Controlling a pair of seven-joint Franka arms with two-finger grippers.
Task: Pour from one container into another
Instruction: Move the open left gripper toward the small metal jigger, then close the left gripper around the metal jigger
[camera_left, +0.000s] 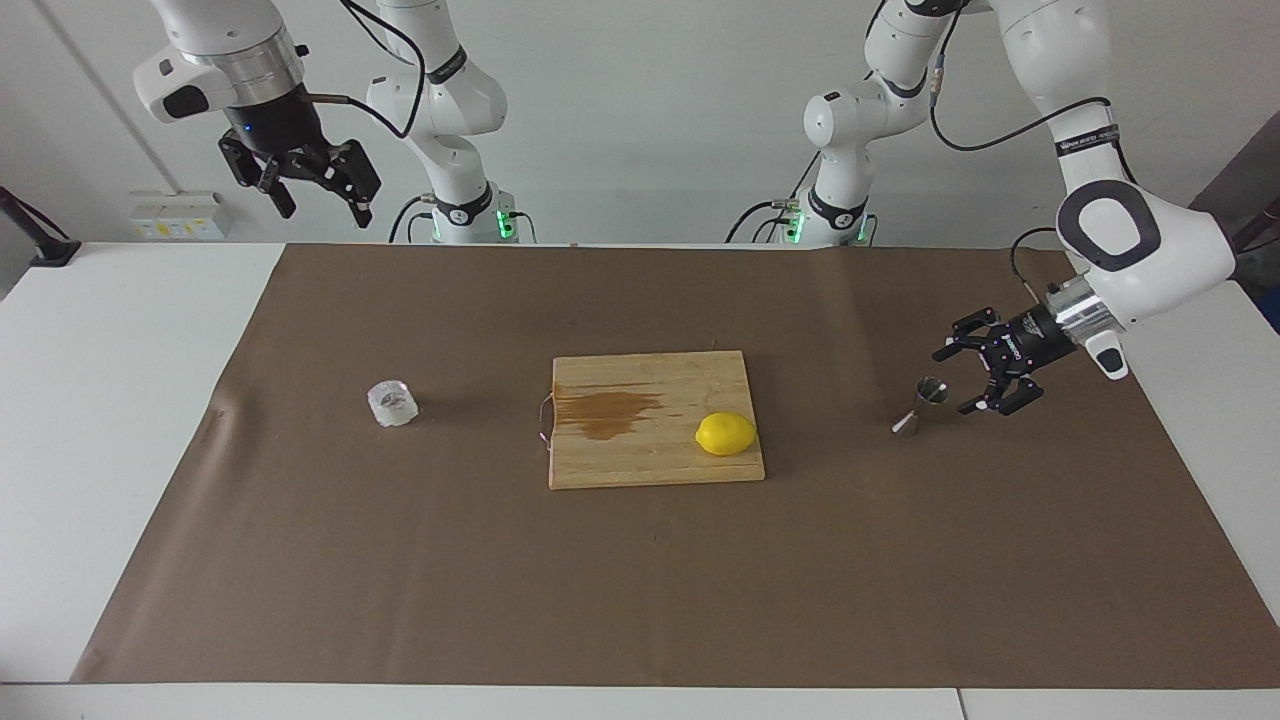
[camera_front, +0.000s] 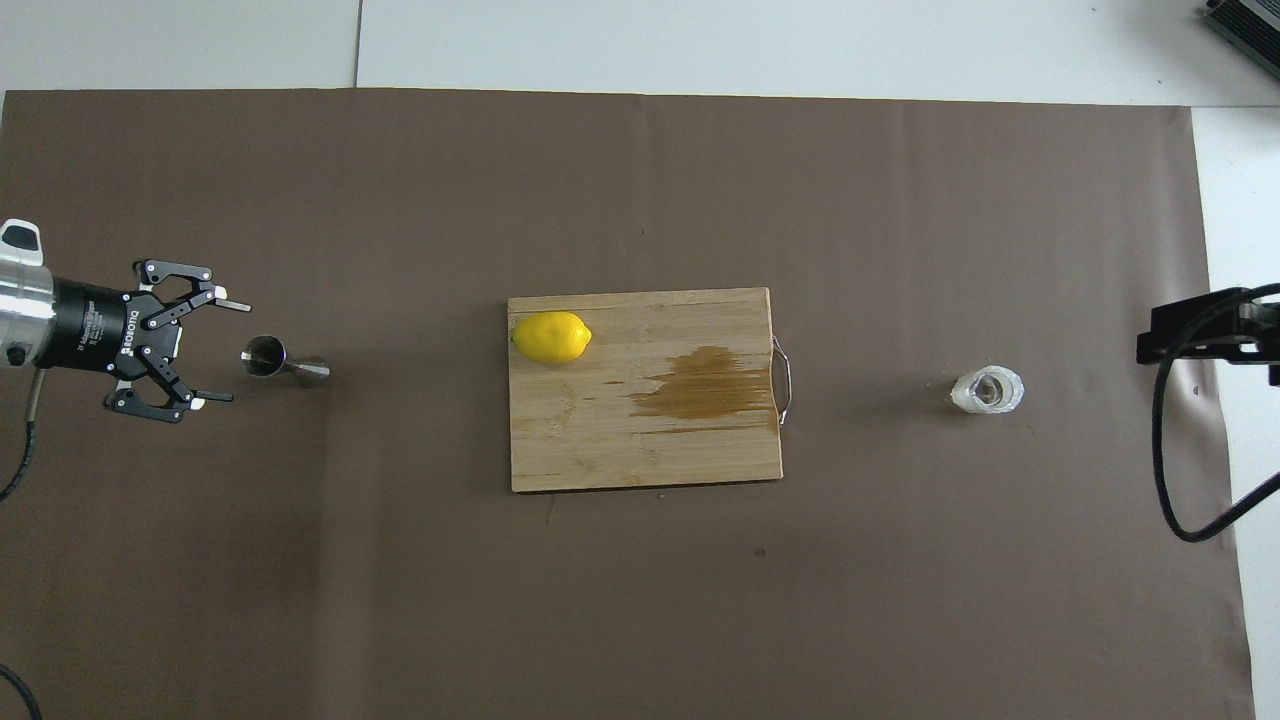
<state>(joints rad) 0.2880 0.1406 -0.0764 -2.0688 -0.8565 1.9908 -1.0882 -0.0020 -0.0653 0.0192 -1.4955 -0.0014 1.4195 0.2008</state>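
Note:
The steel hourglass jigger (camera_left: 921, 405) sits on the brown mat toward the left arm's end; it also shows in the overhead view (camera_front: 281, 361). Its dark mouth is at the top, and it stands upright. My left gripper (camera_left: 953, 382) is open and low beside the jigger, a small gap from it, fingers spread to either side (camera_front: 236, 352). The clear faceted glass cup (camera_left: 392, 403) stands on the mat toward the right arm's end (camera_front: 987, 390). My right gripper (camera_left: 322, 210) is open and empty, waiting high above that end's table edge.
A wooden cutting board (camera_left: 650, 460) lies mid-table between cup and jigger, with a brown wet stain (camera_left: 605, 412) and a yellow lemon (camera_left: 726, 434) on it. The board (camera_front: 600, 450) has a metal handle on its cup side. The brown mat (camera_left: 640, 580) covers most of the table.

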